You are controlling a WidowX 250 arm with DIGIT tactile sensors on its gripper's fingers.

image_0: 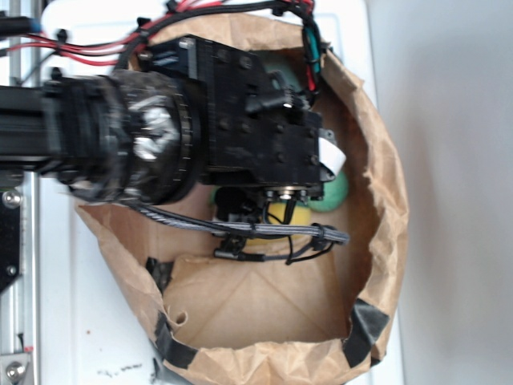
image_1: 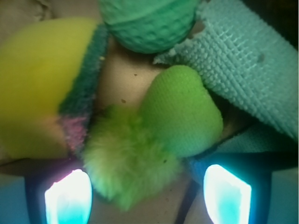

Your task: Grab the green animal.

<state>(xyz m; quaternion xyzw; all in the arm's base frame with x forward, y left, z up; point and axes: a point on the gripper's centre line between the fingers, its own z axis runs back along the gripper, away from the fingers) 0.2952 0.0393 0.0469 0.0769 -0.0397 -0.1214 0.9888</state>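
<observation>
The green animal (image_1: 156, 140) is a small plush toy in two parts: a fuzzy lime-green tuft, round and shaggy, and a smooth, finely knit pale-green lump shaped like a rounded heart. In the wrist view the lump sits above and to the right of the tuft, touching it. The toy lies on brown paper. In the exterior view it cannot be made out.

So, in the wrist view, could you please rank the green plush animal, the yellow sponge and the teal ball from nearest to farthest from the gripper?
1. Green plush animal: between the fingers of the gripper.
2. Yellow sponge: left side.
3. Teal ball: top, farthest.
</observation>
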